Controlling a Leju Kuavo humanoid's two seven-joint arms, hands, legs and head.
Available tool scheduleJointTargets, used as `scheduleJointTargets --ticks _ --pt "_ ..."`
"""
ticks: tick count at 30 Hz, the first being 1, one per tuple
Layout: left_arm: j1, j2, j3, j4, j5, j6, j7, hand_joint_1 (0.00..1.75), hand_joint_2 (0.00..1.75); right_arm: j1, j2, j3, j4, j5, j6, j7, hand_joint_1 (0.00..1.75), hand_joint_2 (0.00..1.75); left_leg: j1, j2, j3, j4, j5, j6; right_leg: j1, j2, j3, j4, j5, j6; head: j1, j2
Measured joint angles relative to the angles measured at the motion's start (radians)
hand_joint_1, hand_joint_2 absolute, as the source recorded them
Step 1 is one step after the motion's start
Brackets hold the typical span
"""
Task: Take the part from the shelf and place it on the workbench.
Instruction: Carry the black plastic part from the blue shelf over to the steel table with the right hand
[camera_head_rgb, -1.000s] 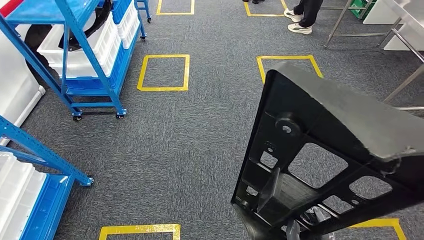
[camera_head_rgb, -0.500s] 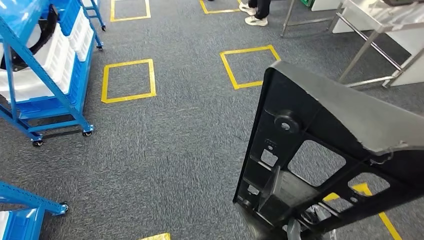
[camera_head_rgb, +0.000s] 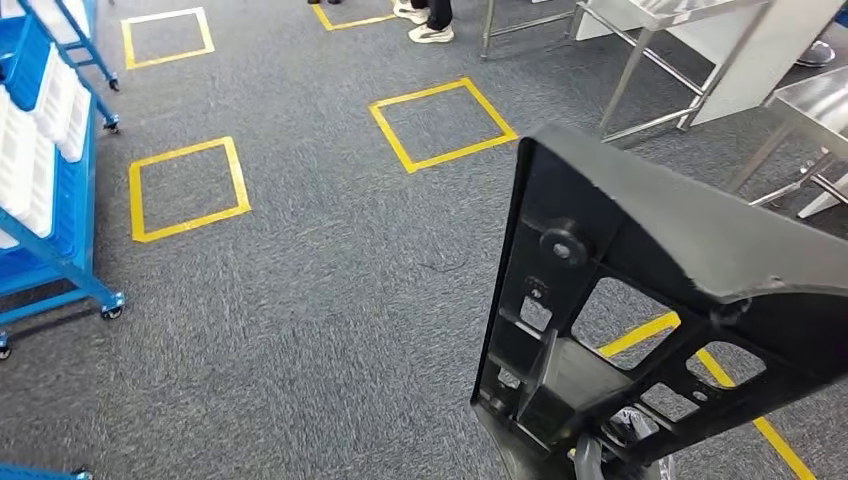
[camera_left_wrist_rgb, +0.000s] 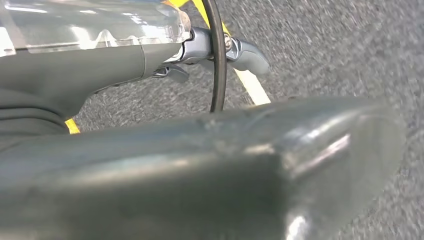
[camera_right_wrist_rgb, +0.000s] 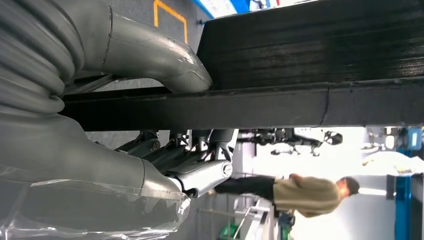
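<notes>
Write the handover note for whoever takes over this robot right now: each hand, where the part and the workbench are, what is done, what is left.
Right hand: grips the black part by its edge, thumb on one face, fingers on the other.
Left hand: over the carpet; holding or not, cannot tell.
Part: off the shelf, carried upright in front of the body.
Steel workbench: ahead to the right.
Done: pickup.
Left: reach the workbench and set the part down. A person stands ahead.
</notes>
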Motion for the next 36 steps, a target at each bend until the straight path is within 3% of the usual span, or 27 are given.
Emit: scheduleJointTargets --ticks 1,3,5,6,7,8,9,11,13,15,16,18,19,20,21,22,23,24,26,28,30,31,33,35,36 --pt "-0.001 -0.001 -0.001 0.000 0.000 0.000 0.000 0.00 0.00 0.001 0.000 0.000 -0.001 0.002 -0.004 0.001 1.75 1.75 0.001 -0.009 0.002 0.005 -0.007 -0.005 -0.003 0.011 0.003 -0.006 0.003 -0.005 0.000 0.000" --pt "-0.001 -0.001 -0.003 -0.001 0.002 0.000 0.000 0.00 0.00 0.001 -0.001 0.002 -0.003 0.004 -0.014 0.003 1.75 1.75 0.004 -0.059 -0.022 0.068 -0.048 -0.012 -0.010 0.034 0.009 -0.016 0.008 -0.016 0.000 0.000" --pt "0.004 -0.002 -0.003 -0.001 0.003 0.000 0.000 0.00 0.00 0.001 -0.003 0.005 -0.004 0.004 -0.023 0.006 1.75 1.75 0.006 -0.105 -0.084 0.198 -0.111 -0.014 -0.010 0.059 0.010 -0.016 0.007 -0.022 0.000 0.000" --pt "0.008 -0.002 -0.003 -0.001 0.004 0.000 0.001 0.00 0.00 0.001 -0.004 0.006 -0.004 0.004 -0.027 0.007 1.75 1.75 0.006 -0.112 -0.115 0.255 -0.129 -0.015 -0.010 0.074 0.010 -0.015 0.007 -0.024 0.000 0.000" --pt "0.011 -0.002 -0.003 -0.001 0.004 0.000 0.001 0.00 0.00 0.001 -0.006 0.007 -0.004 0.004 -0.029 0.008 1.75 1.75 0.006 -0.115 -0.134 0.285 -0.129 -0.016 -0.009 0.090 0.010 -0.013 0.006 -0.025 0.000 0.000" --pt "0.013 -0.003 -0.003 -0.001 0.005 0.000 0.001 0.00 0.00 0.002 -0.007 0.007 -0.004 0.004 -0.031 0.009 1.75 1.75 0.006 -0.117 -0.136 0.277 -0.108 -0.016 -0.009 0.106 0.011 -0.009 0.005 -0.023 0.000 0.000" --pt "0.014 -0.002 -0.003 -0.002 0.006 0.000 0.001 0.00 0.00 0.002 -0.007 0.007 -0.004 0.004 -0.032 0.010 1.75 1.75 0.007 -0.122 -0.121 0.232 -0.071 -0.015 -0.010 0.122 0.011 -0.005 0.002 -0.021 0.000 0.000" --pt "0.012 -0.002 -0.003 -0.002 0.007 0.000 0.001 0.00 0.00 0.002 -0.009 0.008 -0.004 0.003 -0.034 0.012 1.75 1.75 0.011 -0.163 -0.072 0.102 -0.003 -0.014 -0.011 0.150 0.008 0.010 -0.005 -0.012 0.000 0.000" --pt "0.012 -0.002 -0.003 -0.003 0.008 -0.001 0.001 0.00 0.00 0.002 -0.011 0.010 -0.004 0.003 -0.034 0.014 1.75 1.75 0.012 -0.194 -0.047 0.037 0.013 -0.009 -0.011 0.172 0.000 0.019 -0.009 -0.001 0.000 0.000" --pt "0.011 -0.004 -0.003 -0.003 0.010 -0.001 0.001 0.00 0.00 0.004 -0.012 0.012 -0.005 0.003 -0.034 0.014 1.75 1.75 0.009 -0.179 -0.043 0.031 0.012 0.002 -0.014 0.191 -0.006 0.017 -0.006 0.012 0.000 0.000" --pt "0.010 -0.005 -0.003 -0.003 0.010 -0.001 0.001 0.00 0.00 0.006 -0.013 0.012 -0.005 0.003 -0.034 0.014 1.75 1.75 0.009 -0.168 -0.041 0.026 0.015 0.009 -0.014 0.182 -0.010 0.021 -0.008 0.016 0.000 0.000" --pt "0.011 -0.007 -0.004 -0.005 0.010 -0.001 0.001 0.00 0.00 0.007 -0.016 0.012 -0.006 0.003 -0.035 0.014 1.75 1.75 0.012 -0.143 -0.038 0.016 0.022 0.022 -0.013 0.130 -0.037 0.076 -0.043 0.024 0.000 0.000" --pt "0.012 -0.006 -0.004 -0.006 0.011 -0.001 0.001 0.00 0.00 0.006 -0.017 0.012 -0.007 0.003 -0.035 0.014 1.75 1.75 0.011 -0.130 -0.037 0.015 0.023 0.025 -0.012 0.095 -0.064 0.130 -0.073 0.027 0.000 0.000" --pt "0.015 -0.006 -0.004 -0.006 0.011 -0.001 0.001 0.00 0.00 0.005 -0.018 0.012 -0.007 0.003 -0.035 0.014 1.75 1.75 0.009 -0.116 -0.037 0.014 0.022 0.027 -0.012 0.076 -0.096 0.194 -0.104 0.029 0.000 0.000" --pt "0.017 -0.006 -0.003 -0.007 0.011 -0.001 0.001 0.00 0.00 0.005 -0.019 0.012 -0.007 0.003 -0.035 0.015 1.75 1.75 0.008 -0.102 -0.037 0.014 0.020 0.027 -0.013 0.067 -0.125 0.250 -0.124 0.031 0.000 0.000" --pt "0.018 -0.006 -0.003 -0.007 0.011 -0.001 0.001 0.00 0.00 0.005 -0.020 0.012 -0.007 0.003 -0.036 0.016 1.75 1.75 0.006 -0.087 -0.036 0.014 0.018 0.028 -0.014 0.062 -0.142 0.279 -0.126 0.032 0.000 0.000" --pt "0.018 -0.006 -0.003 -0.007 0.011 -0.001 0.001 0.00 0.00 0.006 -0.021 0.012 -0.006 0.003 -0.036 0.017 1.75 1.75 0.006 -0.073 -0.034 0.014 0.015 0.027 -0.014 0.059 -0.141 0.274 -0.111 0.031 0.000 0.000" --pt "0.017 -0.007 -0.003 -0.008 0.011 -0.002 0.001 0.00 0.00 0.006 -0.022 0.012 -0.006 0.003 -0.038 0.019 1.75 1.75 0.005 -0.059 -0.030 0.014 0.012 0.026 -0.014 0.052 -0.119 0.232 -0.079 0.029 0.000 0.000" --pt "0.016 -0.008 -0.004 -0.008 0.011 -0.002 0.001 0.00 0.00 0.005 -0.025 0.013 -0.007 0.003 -0.042 0.021 1.75 1.75 0.002 -0.036 -0.020 0.015 0.004 0.022 -0.005 0.011 -0.048 0.098 -0.020 0.016 0.000 0.000" --pt "0.016 -0.009 -0.004 -0.008 0.011 -0.003 0.001 0.00 0.00 0.004 -0.025 0.014 -0.007 0.003 -0.048 0.022 1.75 1.75 -0.002 -0.016 -0.013 0.015 -0.005 0.013 0.006 -0.020 -0.008 0.021 -0.003 0.003 0.000 0.000" --pt "0.014 -0.010 -0.004 -0.009 0.011 -0.003 0.001 0.00 0.00 0.006 -0.026 0.015 -0.007 0.003 -0.050 0.024 1.75 1.75 -0.005 0.006 -0.003 0.010 -0.010 0.004 0.009 -0.004 -0.007 0.010 -0.006 -0.005 0.000 0.000" --pt "0.012 -0.010 -0.004 -0.010 0.010 -0.003 0.001 0.00 0.00 0.008 -0.026 0.015 -0.007 0.003 -0.050 0.024 1.75 1.75 -0.004 0.004 0.002 0.011 -0.014 -0.001 0.006 0.008 -0.005 0.005 -0.003 -0.009 0.000 0.000" --pt "0.010 -0.011 -0.005 -0.011 0.010 -0.003 0.001 0.00 0.00 0.008 -0.027 0.017 -0.007 0.003 -0.049 0.024 1.75 1.75 -0.002 -0.045 -0.009 0.054 -0.047 -0.009 -0.003 0.032 0.002 -0.007 0.004 -0.020 0.000 0.000" --pt "0.014 -0.011 -0.005 -0.011 0.010 -0.003 0.001 0.00 0.00 0.007 -0.027 0.020 -0.007 0.003 -0.049 0.025 1.75 1.75 0.002 -0.104 -0.065 0.171 -0.107 -0.014 -0.007 0.056 0.005 -0.010 0.005 -0.027 0.000 0.000" --pt "0.016 -0.011 -0.005 -0.011 0.010 -0.003 0.001 0.00 0.00 0.006 -0.027 0.021 -0.007 0.003 -0.049 0.025 1.75 1.75 0.003 -0.113 -0.098 0.234 -0.130 -0.015 -0.007 0.071 0.005 -0.008 0.005 -0.029 0.000 0.000"
